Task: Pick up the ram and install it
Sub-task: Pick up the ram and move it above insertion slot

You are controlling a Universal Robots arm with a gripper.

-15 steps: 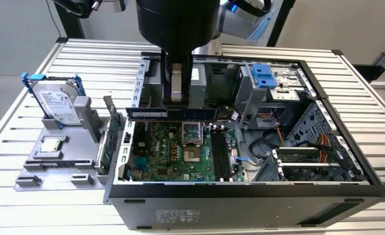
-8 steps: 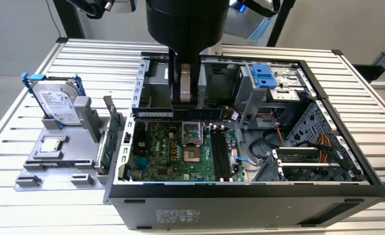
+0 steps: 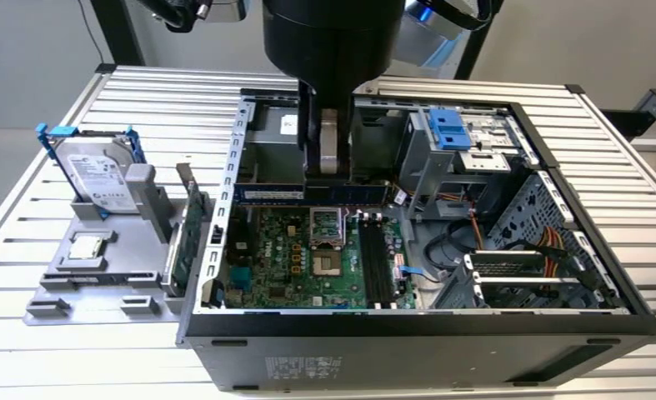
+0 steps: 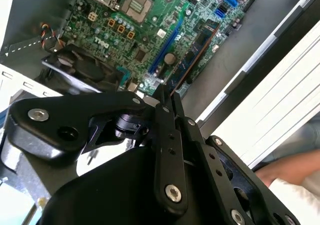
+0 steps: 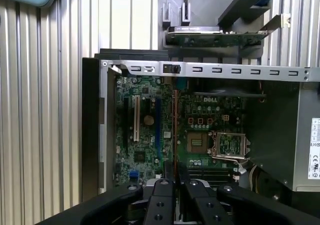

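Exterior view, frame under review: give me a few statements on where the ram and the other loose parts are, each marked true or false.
1. The jaws are shut on the long, thin blue ram stick. True.
2. The ram is seated in the black memory slots. False: it hangs above the green motherboard, and the slots are empty.
3. The silver hard drive stands upright in the grey holder, at the exterior view's left of the open black computer case. True.
4. The green expansion card is plugged into the motherboard. False: it stands on edge in the grey holder, outside the case.
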